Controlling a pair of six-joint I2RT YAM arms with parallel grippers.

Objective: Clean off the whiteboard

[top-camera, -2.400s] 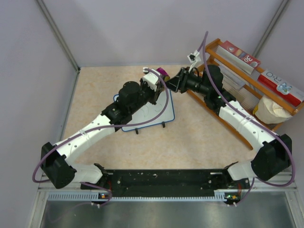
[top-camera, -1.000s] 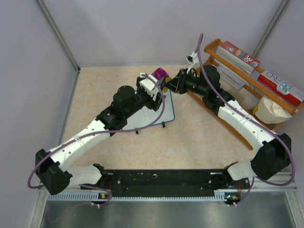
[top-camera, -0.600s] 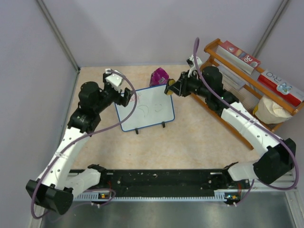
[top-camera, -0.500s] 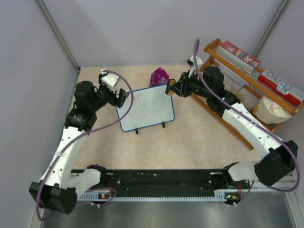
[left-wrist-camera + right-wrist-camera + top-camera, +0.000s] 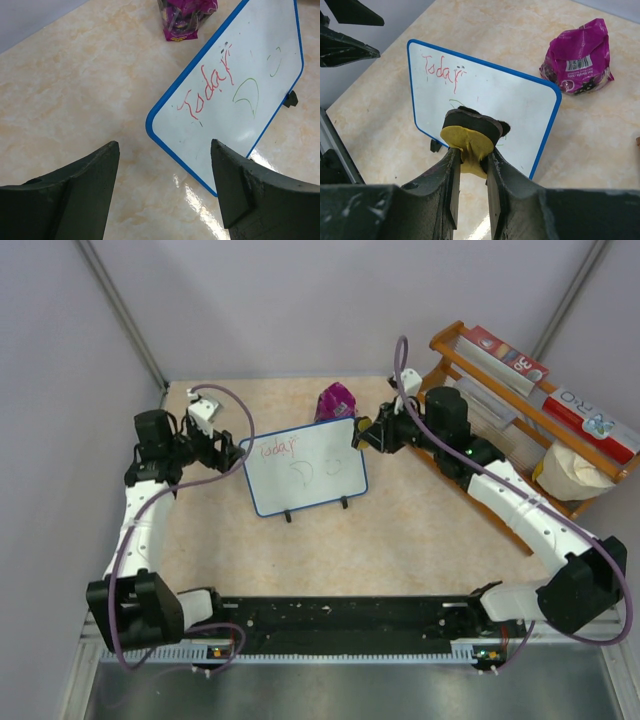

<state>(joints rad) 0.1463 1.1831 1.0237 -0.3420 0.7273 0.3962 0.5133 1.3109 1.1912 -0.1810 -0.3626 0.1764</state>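
We see the whiteboard (image 5: 305,468) standing on its two small black feet near the middle of the surface (image 5: 400,540), leaning back, with red writing at its far left corner and green marks in the centre. A purple packet (image 5: 335,400) lies just beyond its far edge.

The right claw (image 5: 470,156) is clamped on the yellow-and-black eraser (image 5: 470,137) and hovers at the board's right side. The left claw (image 5: 164,146) is apart and holds nothing, near the board's left edge.

We judge the board to be light, thin and stiff, with a smooth face, so a wiping push could slide it or tip it over. The blue frame on the left edge seems the best place to hold it, away from the writing.
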